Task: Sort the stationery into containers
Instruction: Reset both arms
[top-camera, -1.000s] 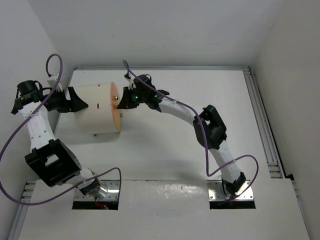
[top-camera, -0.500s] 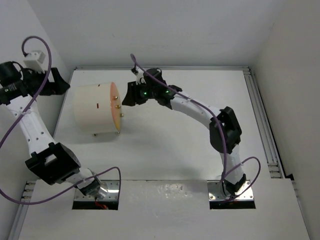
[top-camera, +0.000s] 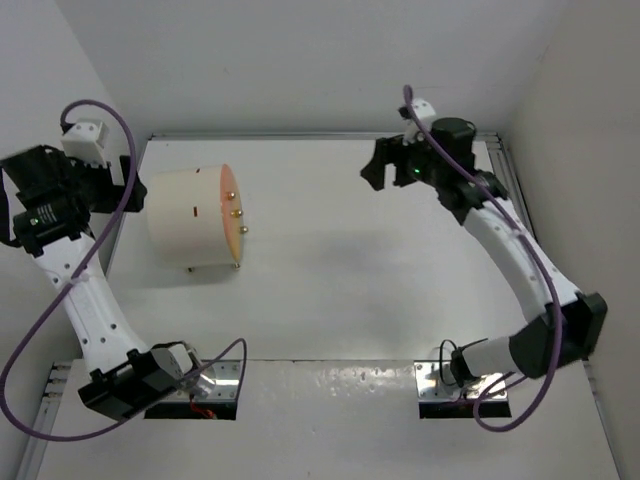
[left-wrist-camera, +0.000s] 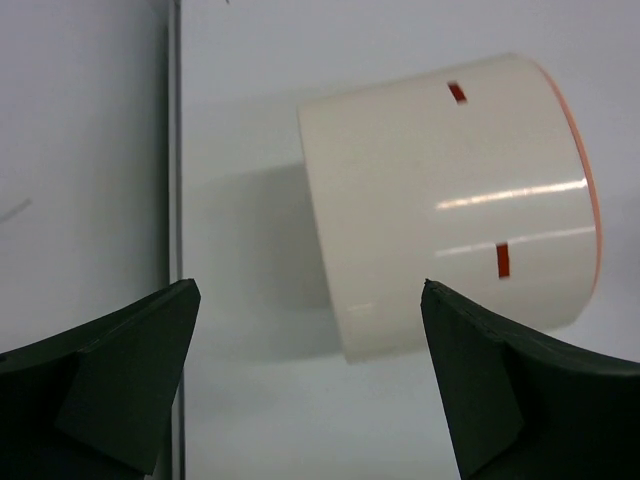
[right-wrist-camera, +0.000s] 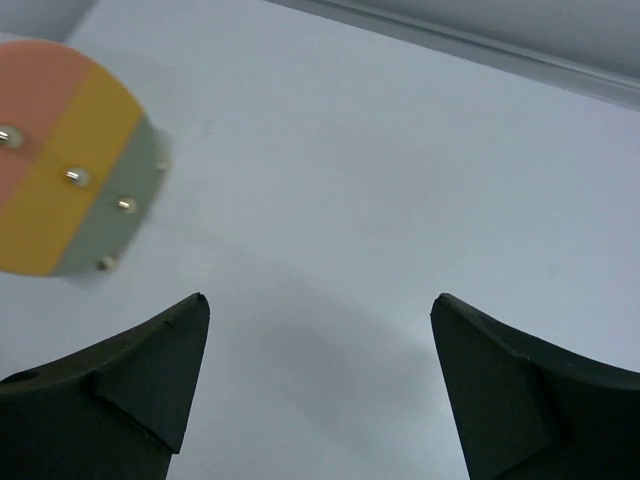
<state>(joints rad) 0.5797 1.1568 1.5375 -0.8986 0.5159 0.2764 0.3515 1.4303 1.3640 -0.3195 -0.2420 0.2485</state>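
The cream-white drum cabinet (top-camera: 190, 220) lies on its side at the back left of the table. Its drawers, the containers, sit pushed in, their fronts (top-camera: 232, 215) facing right. In the right wrist view those fronts (right-wrist-camera: 55, 175) show as pink, orange and grey-green bands with small brass knobs (right-wrist-camera: 73, 177). No stationery is in view. My left gripper (top-camera: 126, 186) is open, raised just left of the cabinet's closed back end (left-wrist-camera: 450, 200), with nothing between its fingers (left-wrist-camera: 130, 360). My right gripper (top-camera: 373, 165) is open and empty, raised far to the right of the fronts.
A metal rail (top-camera: 522, 240) runs along the table's right edge and a thinner strip (left-wrist-camera: 172, 150) along the left, next to the wall. White walls close in the back and both sides. The arms' base plates (top-camera: 462, 385) sit at the near edge.
My right gripper has opened, left the cabinet's front and swung far right and up. My left gripper has backed off the cabinet's rear and opened wider.
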